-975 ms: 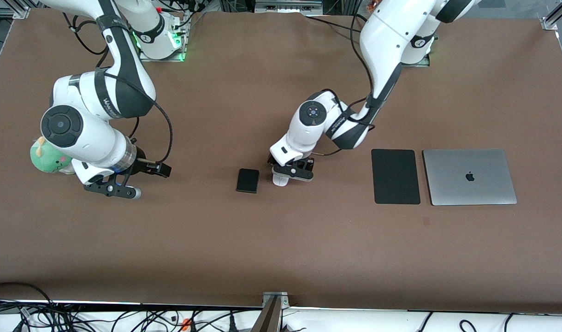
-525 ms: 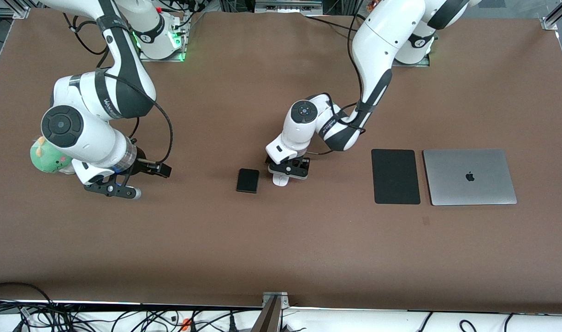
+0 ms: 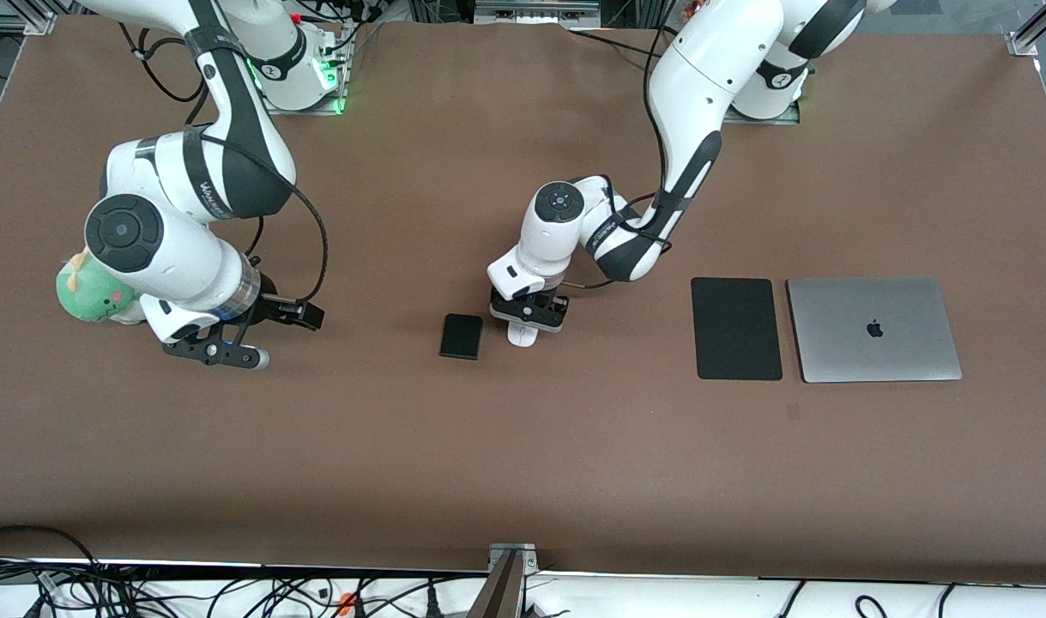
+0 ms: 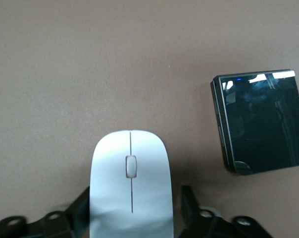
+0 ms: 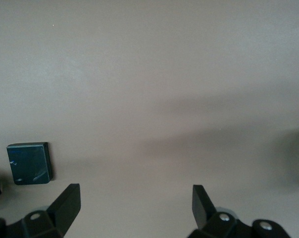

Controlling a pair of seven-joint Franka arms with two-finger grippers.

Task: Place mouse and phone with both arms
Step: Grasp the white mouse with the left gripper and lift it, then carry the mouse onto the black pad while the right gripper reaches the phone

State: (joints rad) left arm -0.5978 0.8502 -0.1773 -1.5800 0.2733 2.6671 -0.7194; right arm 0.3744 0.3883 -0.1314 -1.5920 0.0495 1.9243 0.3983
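Note:
The white mouse (image 3: 523, 336) lies on the brown table, mid-table, partly under my left gripper (image 3: 529, 314). In the left wrist view the mouse (image 4: 130, 183) sits between the open fingers (image 4: 186, 201), one finger at its edge and the other a small gap away. The black phone (image 3: 461, 336) lies flat beside the mouse, toward the right arm's end, and shows in the left wrist view (image 4: 261, 121). My right gripper (image 3: 218, 350) is open and empty over bare table. In the right wrist view (image 5: 134, 191) the phone (image 5: 29, 162) shows far off.
A large flat black pad (image 3: 736, 328) and a closed silver laptop (image 3: 873, 329) lie side by side toward the left arm's end. A green plush toy (image 3: 89, 292) sits beside the right arm's wrist.
My left arm has shifted a little toward the right arm's end, bringing its gripper more squarely over the mouse. The right arm has shifted very slightly. Mouse and phone have not moved.

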